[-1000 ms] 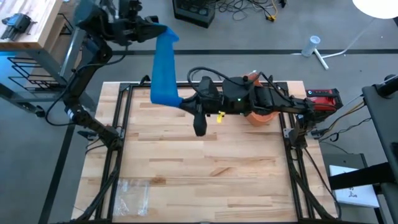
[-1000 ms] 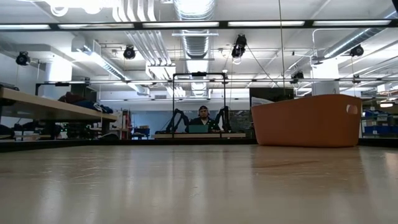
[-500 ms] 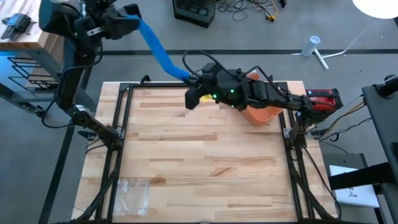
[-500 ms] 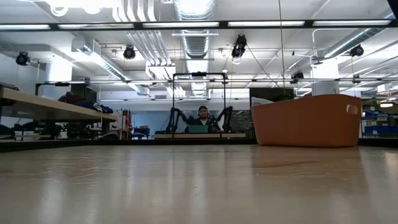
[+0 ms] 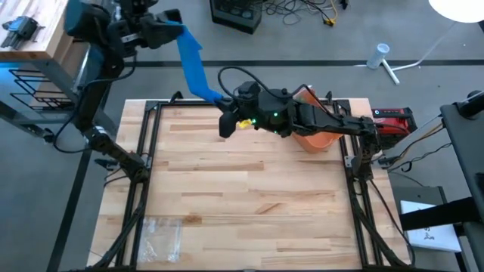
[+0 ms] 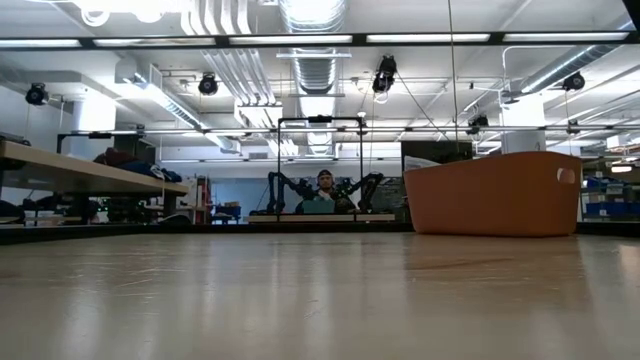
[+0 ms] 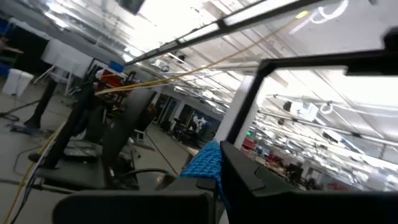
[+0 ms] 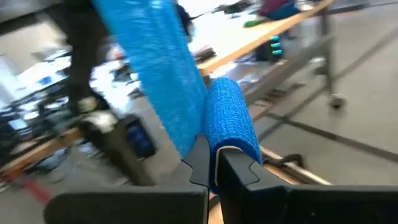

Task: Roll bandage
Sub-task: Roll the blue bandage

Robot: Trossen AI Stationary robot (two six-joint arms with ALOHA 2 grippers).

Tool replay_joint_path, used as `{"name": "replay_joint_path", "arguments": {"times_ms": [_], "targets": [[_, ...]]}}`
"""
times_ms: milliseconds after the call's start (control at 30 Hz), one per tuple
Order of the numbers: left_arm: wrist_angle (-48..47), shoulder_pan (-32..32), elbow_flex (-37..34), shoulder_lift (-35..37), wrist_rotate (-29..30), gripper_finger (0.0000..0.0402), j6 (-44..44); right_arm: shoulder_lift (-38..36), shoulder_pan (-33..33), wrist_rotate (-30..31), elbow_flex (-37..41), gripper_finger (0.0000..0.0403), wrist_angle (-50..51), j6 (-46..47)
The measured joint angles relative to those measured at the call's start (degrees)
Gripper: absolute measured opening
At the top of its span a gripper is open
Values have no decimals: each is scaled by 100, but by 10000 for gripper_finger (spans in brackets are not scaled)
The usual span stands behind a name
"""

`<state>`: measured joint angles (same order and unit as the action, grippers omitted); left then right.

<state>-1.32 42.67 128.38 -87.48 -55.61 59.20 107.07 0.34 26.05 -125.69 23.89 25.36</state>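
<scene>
1. The right pincer [image 5: 225, 115] sits over the far edge of the surface [image 5: 249, 196], its fingers closed on the rolled part of the blue bandage [image 8: 233, 124]; the right wrist view shows the roll clamped between them with the loose strip running up and away.
2. Half a second ago this pincer pointed more toward the far left corner; it has since turned and dropped slightly, which I judge to be a winding turn.
3. The left pincer [image 5: 168, 20] is raised beyond the far left corner, off the surface, closed on the free end of the strip [image 5: 193, 57].
4. It has swung right, so the strip now hangs steeper and shorter between the two arms.
5. Much strip is still unwound, so rolling looks partway done.
6. The orange bin [image 5: 316, 140] stands under the right arm, untouched.
</scene>
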Motion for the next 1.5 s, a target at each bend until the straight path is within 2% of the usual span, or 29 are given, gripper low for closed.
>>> {"name": "replay_joint_path", "arguments": {"times_ms": [267, 467, 767, 1200, 1500], "targets": [[-2, 36, -376, -346, 102, 0, -58, 0, 14, -410, 20, 3, -11, -68], [8, 244, -556, -492, -81, 0, -250, 0, 121, -700, 20, 3, -14, -205], [-3, 588, -818, -506, -104, 0, -493, 0, 284, -734, 17, 3, -21, -318], [-13, 591, -1196, -471, -360, 0, -579, -2, 308, -1744, 11, 3, -361, -607], [-4, 597, -1248, -433, -503, 0, -698, -2, 308, -1975, -5, 3, -399, -668]]}}
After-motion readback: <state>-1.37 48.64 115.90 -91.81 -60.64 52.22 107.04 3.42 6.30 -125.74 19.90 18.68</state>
